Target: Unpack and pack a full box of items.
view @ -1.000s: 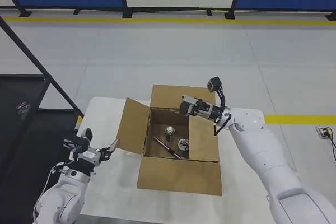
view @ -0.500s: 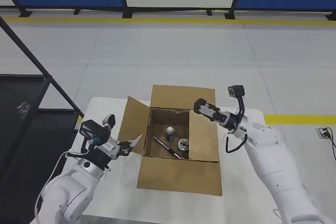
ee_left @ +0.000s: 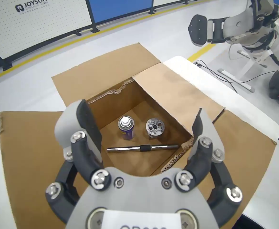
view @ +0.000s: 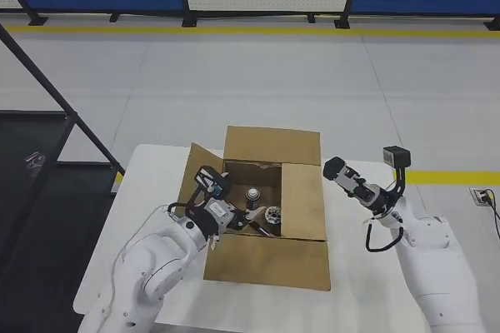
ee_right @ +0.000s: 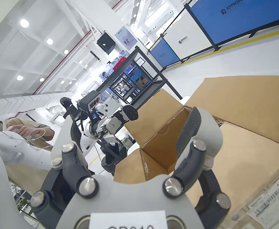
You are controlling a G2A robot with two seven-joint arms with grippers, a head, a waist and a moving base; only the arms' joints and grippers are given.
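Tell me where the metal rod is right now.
In the left wrist view the metal rod lies flat on the floor of the cardboard box, beside the spray can and round metal part, on the side nearer the open left gripper.

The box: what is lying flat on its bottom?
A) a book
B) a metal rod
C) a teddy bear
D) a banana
B: a shiny metal rod lies flat on the floor of the box, next to a spray can standing upright and a round metal part.
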